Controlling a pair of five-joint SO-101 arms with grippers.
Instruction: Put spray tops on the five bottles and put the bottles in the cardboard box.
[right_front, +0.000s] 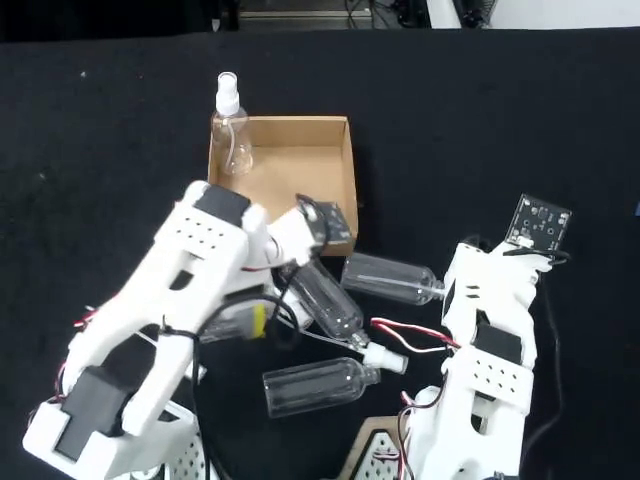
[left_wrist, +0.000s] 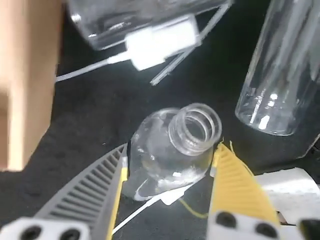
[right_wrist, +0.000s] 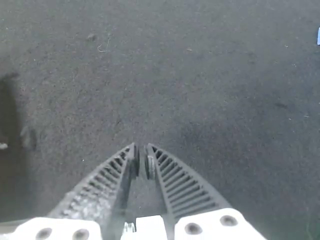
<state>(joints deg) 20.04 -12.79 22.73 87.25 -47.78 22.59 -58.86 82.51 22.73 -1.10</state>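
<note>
My left gripper is closed against both sides of a clear bottle whose neck is bare. In the high view that gripper sits under the left arm, in front of the cardboard box. A bottle with a spray top stands in the box's far left corner. Three more clear bottles lie in front of the box: one near the right arm, a diagonal one, and a nearer one. A white spray top with a thin tube lies between them. My right gripper is shut and empty above bare black cloth.
The table is covered in black cloth. The right arm stands at the front right with red and white cables beside it. In the left wrist view, a lying bottle and a white spray top crowd the held bottle.
</note>
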